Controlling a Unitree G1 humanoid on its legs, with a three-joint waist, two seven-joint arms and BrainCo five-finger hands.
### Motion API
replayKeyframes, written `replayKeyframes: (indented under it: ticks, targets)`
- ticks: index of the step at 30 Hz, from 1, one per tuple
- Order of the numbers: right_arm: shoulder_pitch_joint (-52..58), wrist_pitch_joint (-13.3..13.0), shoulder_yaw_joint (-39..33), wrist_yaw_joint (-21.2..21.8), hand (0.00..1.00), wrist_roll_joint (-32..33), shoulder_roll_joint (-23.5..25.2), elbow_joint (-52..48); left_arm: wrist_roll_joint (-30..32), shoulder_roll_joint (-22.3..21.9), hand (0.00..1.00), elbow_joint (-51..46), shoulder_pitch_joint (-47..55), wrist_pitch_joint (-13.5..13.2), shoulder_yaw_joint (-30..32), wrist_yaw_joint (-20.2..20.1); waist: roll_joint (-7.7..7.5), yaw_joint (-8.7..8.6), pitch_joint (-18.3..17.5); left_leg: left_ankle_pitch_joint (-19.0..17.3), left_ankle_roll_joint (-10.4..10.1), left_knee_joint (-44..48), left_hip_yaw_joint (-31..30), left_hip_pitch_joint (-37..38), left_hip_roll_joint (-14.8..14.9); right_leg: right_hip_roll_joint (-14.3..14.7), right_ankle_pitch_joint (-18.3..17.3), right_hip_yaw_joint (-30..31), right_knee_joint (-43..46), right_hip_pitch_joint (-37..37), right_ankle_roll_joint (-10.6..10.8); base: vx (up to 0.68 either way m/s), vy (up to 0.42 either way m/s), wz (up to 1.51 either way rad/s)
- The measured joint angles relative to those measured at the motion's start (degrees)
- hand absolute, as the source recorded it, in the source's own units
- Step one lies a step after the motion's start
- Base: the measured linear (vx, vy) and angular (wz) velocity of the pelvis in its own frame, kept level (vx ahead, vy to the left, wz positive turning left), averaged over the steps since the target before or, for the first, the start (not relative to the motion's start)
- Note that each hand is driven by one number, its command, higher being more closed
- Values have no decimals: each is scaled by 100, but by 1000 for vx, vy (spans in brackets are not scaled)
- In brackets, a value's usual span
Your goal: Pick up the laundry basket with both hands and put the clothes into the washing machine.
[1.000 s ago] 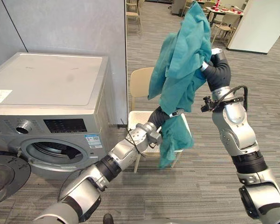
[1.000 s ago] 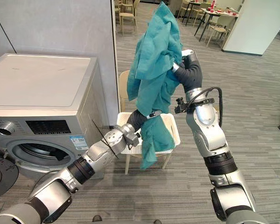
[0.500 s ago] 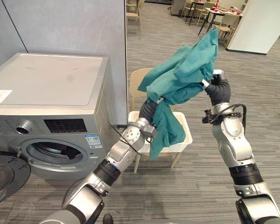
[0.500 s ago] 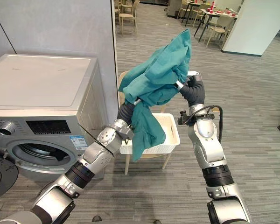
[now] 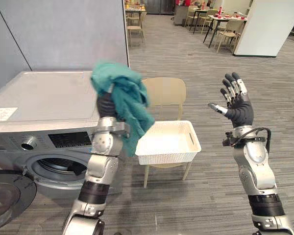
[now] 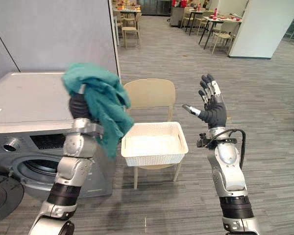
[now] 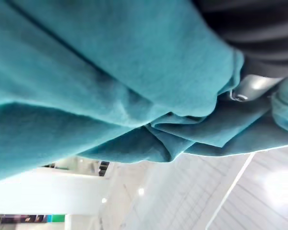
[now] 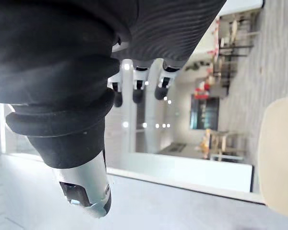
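Teal garment [image 5: 123, 96]: bunched and draped over the raised left hand [image 5: 106, 104], of which the dark ribbed cover shows just below the cloth. The hand is buried in the fabric, which it grips. The left wrist view shows folds of the same teal cloth pressed close against that cover. The garment's loose end hangs down past the forearm, in front of the right front corner of the washing machine [image 5: 44, 95] and close beside the left rim of the laundry basket [image 5: 167, 152]; contact with either cannot be told. Right hand [image 5: 238, 108]: held up well to the right of the basket, palm turned inward, fingers [image 5: 231, 87] straight and spread with the thumb out to the side, holding nothing. Laundry basket: white, perforated, rectangular, resting on the seat of a beige chair [image 5: 164, 91], between the two arms; its white bottom is in sight. Washing machine: silver front-loader at the left, flat lid on top, control dial [image 5: 27, 145] on the front panel, drum opening [image 5: 59, 169] uncovered, round door [image 5: 4, 196] swung open at the lower left. Grey partition wall [image 5: 63, 34] stands behind the machine. Grey striped floor [image 5: 196, 63] runs back to dining tables and chairs [image 5: 220, 27] in the far room.
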Motion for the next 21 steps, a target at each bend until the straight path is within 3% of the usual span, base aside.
replayKeyframes:
  ticks: [3,6,7,8,9,10,11,12,14,16,17,18,19,20,21]
  targets:
    - [83,-22,-27,122,0,37,34,-8,47,-106,100,-440,477,-98,523,52,49,23,11,-15,-21,41,-20,-32,65,64,13,2,7,21,-33,-18,-20,2]
    - [231,-23,-378,120,0,40,173,-13,152,-378,100,-600,850,-173,1115,124,103,40,196,-163,80,778,-385,-634,179,109,6,-359,72,0,-123,-91,-29,64]
    - [247,-22,-559,80,0,-9,228,-79,160,-586,100,-636,1008,-169,1302,214,330,50,385,-370,267,891,-496,-885,262,210,-140,-534,266,-38,-209,-166,-45,85]
    - [314,-19,-609,-2,0,-81,249,-155,182,-671,100,-657,1098,-167,1352,237,363,57,417,-545,487,913,-346,-958,309,244,-199,-555,324,-42,-258,-171,-65,149]
    - [513,-26,-832,-121,0,-250,371,-392,258,-778,100,-701,1191,-169,1386,246,120,0,458,-1070,1217,1322,307,-1108,384,128,-282,-629,299,3,-392,-91,-45,139]
    - [575,-52,-992,-159,0,-283,462,-484,266,-830,100,-759,1240,-168,1353,248,70,-18,531,-1176,1399,1792,553,-1285,551,7,-289,-835,361,-38,-453,-133,5,144]
    - [603,-77,-1171,-287,0,-439,696,-527,270,-835,100,-847,1498,-211,1313,239,72,60,554,-1272,1470,3055,939,-1520,916,-95,-285,-1081,427,-17,-484,-51,47,96]
    - [748,-81,-1312,-408,0,-497,944,-706,272,-861,100,-848,1745,-208,1294,213,67,86,573,-1412,1405,4031,1168,-1481,1203,-149,-230,-1294,402,116,-432,-34,54,82]
    - [1185,-136,-1442,-569,0,-691,1234,-1132,294,-959,100,-864,2054,-208,1207,149,179,47,560,-1820,1222,4612,1292,-1143,1510,-179,-189,-1715,316,325,-373,67,116,115]
    - [1448,-210,-1644,-714,0,-825,1479,-1437,306,-1119,100,-866,2332,-176,1015,36,295,-67,507,-1912,1046,4335,1449,-763,1680,-264,-87,-2136,282,318,-210,57,184,123]
    - [1475,-229,-1719,-763,0,-875,1514,-1495,306,-1183,100,-866,2376,-142,941,-16,344,-93,505,-1993,718,4063,1485,-661,1656,-293,-47,-2269,286,286,-148,29,315,107]
    - [1472,-231,-1850,-781,0,-917,1602,-1567,305,-1256,100,-862,2444,-104,794,-75,448,-187,495,-2282,133,3597,1619,-644,1478,-353,44,-2544,260,273,-17,-2,398,141]
    - [1476,-227,-1932,-800,0,-963,1781,-1574,304,-1214,100,-857,2513,-43,698,-166,266,-222,534,-2438,120,3400,1586,-745,1216,-537,131,-2762,223,275,70,-27,415,128]
    - [1467,-224,-1918,-793,0,-1056,1913,-1584,302,-1198,100,-855,2625,-3,668,-191,152,-142,562,-2422,166,3412,1526,-815,1027,-681,194,-2793,198,279,71,-36,346,107]
    - [1464,-227,-1935,-778,0,-1139,2003,-1663,299,-1183,100,-836,2769,17,668,-198,17,-139,542,-2496,286,3515,1346,-939,805,-859,235,-2869,212,370,124,-6,300,72]
